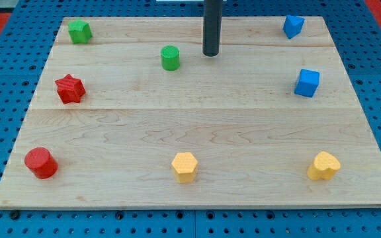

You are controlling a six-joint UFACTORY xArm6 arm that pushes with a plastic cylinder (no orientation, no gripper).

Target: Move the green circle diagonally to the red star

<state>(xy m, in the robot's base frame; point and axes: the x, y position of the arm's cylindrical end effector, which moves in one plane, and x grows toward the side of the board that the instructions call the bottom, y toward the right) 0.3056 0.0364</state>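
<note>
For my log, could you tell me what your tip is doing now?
My tip: no gripper, holding nothing, just right of the green circle, apart.

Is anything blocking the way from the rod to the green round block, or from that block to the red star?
Nothing visible. My tip stands just to the view's right of the green circle, bare board between them. From there to the red star, only bare wood.

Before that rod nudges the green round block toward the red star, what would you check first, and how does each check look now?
1. My tip visible: ok.
2. My tip clear of the green circle: ok, a gap to its right.
3. My tip on the side away from the red star: ok.
4. Path between them free of blocks: ok.
5. The green star off that path: ok.
6. Exact diagonal line-up: cannot tell.
</note>
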